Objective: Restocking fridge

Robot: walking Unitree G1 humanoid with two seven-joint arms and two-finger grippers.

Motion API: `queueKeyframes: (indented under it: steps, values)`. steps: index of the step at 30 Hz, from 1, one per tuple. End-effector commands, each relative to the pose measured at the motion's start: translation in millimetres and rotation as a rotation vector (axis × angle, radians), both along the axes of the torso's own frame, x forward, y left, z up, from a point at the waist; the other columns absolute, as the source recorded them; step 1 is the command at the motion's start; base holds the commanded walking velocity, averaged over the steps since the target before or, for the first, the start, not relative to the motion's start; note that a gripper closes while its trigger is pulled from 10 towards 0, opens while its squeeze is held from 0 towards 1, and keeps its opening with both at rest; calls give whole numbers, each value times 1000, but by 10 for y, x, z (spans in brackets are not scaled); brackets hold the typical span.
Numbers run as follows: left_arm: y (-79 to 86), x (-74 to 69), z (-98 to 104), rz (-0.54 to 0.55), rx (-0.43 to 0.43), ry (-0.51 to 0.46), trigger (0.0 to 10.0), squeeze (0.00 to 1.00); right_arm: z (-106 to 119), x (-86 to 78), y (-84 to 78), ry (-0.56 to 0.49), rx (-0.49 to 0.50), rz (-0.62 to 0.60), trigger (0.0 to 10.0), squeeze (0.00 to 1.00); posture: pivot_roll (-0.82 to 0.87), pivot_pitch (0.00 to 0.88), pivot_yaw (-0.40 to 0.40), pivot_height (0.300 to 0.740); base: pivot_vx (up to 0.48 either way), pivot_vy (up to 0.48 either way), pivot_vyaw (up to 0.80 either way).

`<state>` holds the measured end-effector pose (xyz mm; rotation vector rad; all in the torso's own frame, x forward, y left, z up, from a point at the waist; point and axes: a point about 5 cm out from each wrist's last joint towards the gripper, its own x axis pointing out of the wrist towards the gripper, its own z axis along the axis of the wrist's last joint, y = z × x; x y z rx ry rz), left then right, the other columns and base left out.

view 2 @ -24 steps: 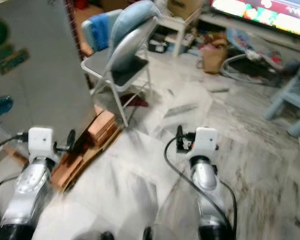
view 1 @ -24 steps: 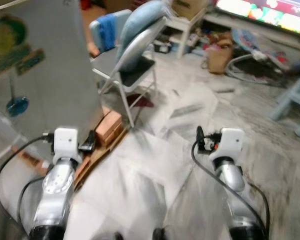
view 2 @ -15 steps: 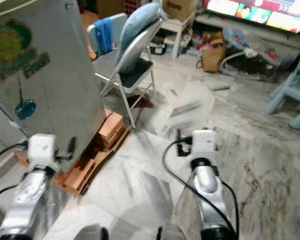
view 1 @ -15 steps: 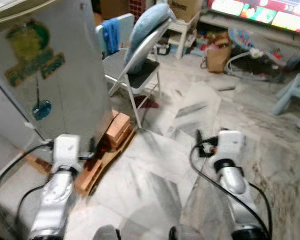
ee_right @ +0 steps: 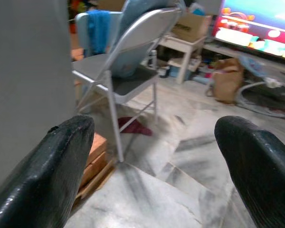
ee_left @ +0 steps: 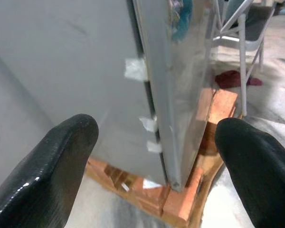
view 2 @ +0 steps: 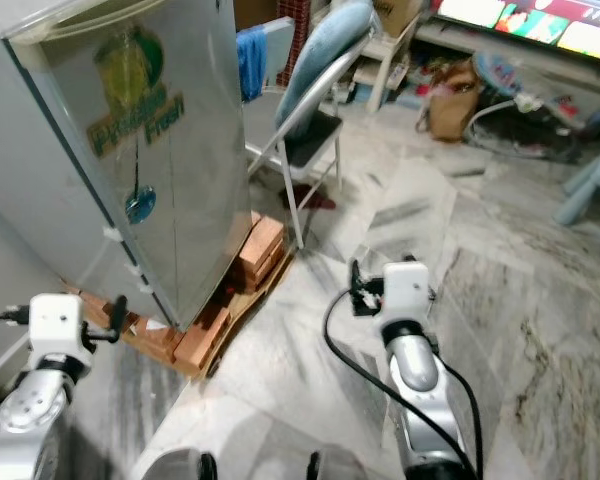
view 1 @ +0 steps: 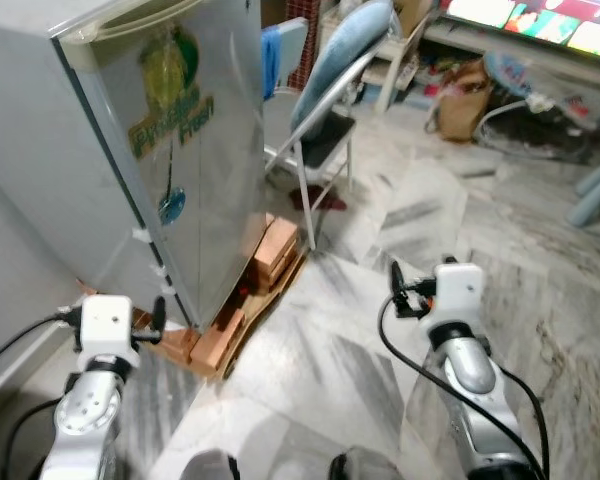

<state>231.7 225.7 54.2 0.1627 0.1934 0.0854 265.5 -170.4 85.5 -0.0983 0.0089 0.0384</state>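
Grey fridge [view 1: 170, 150], door shut, on bricks [view 1: 265, 265] left of the chair [view 1: 320, 110], is being brought fuller into view than 0.8 s ago: approach underway. Left claw [ee_left: 154, 164] and right claw [ee_right: 154, 166] are being held wide, empty.

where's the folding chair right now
In the head views the folding chair stands ahead and slightly left of the robot, just behind the fridge, near the bricks under the fridge's corner.

Home living area: marble floor [view 1: 410, 220], folding chair [view 1: 325, 110], lit television [view 1: 540, 18], grey fridge [view 1: 170, 150] raised on bricks [view 1: 270, 250].
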Motion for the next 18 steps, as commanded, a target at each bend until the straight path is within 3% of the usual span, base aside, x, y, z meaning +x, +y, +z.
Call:
queueKeyframes:
  steps: [1, 4, 11, 18]
  values:
    - [-121, 42, -8, -43, -29, 1, 10000, 0, -34, -48, -139, 18, -22, -35, 10000, 0, 23, 96, -43, 740, 360, 315, -800]
    - [-131, 67, 5, -47, -37, -4, 10000, 0, -37, -57, -154, 20, -24, -37, 10000, 0, 20, 102, -46, 740, 360, 319, -731]
    - [-188, 82, 9, -63, -59, -7, 10000, 0, -44, -54, -152, 25, -35, -34, 10000, 0, 22, 125, -48, 740, 317, 360, 0]
    - [-219, 81, 24, -89, -87, -12, 10000, 0, -36, -32, -108, 22, -37, -23, 10000, 0, 32, 128, -47, 740, 0, 0, 0]
